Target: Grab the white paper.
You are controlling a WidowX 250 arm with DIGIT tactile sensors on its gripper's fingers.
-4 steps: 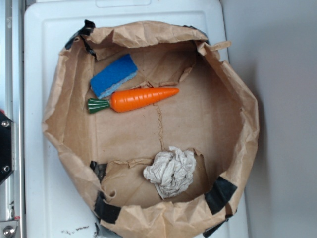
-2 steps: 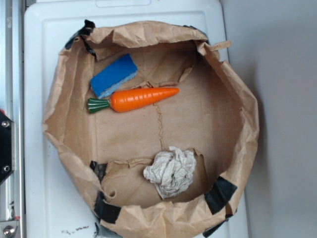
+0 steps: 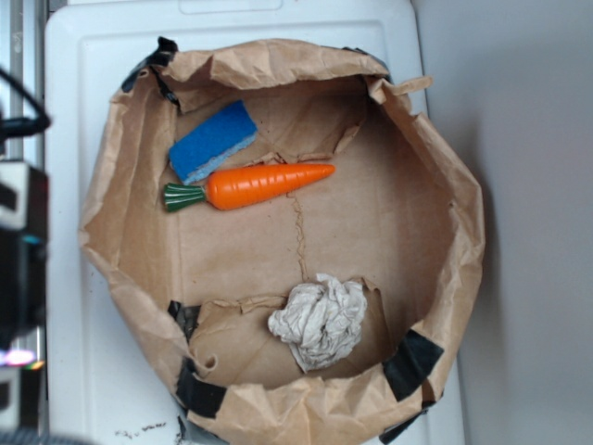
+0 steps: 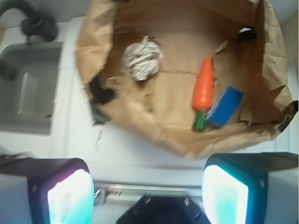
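White tabletop [image 3: 83, 93] carrying a brown paper bag [image 3: 445, 176] rolled open like a bowl, black tape at its rim.

Gripper [image 4: 147, 196] hangs outside the bag's edge, fingers [image 4: 70, 193] spread wide with nothing between them. Inside the bag, the orange toy carrot [image 3: 255, 185] lies touching the blue sponge [image 3: 213, 141]; the white paper [image 3: 320, 320], a crumpled wad, sits well apart from them against the bag's opposite wall.

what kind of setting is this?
Likely a toy-kitchen lab rig: a grey sink with dark faucet set in a white counter, beside a taped brown paper bag holding a toy carrot.
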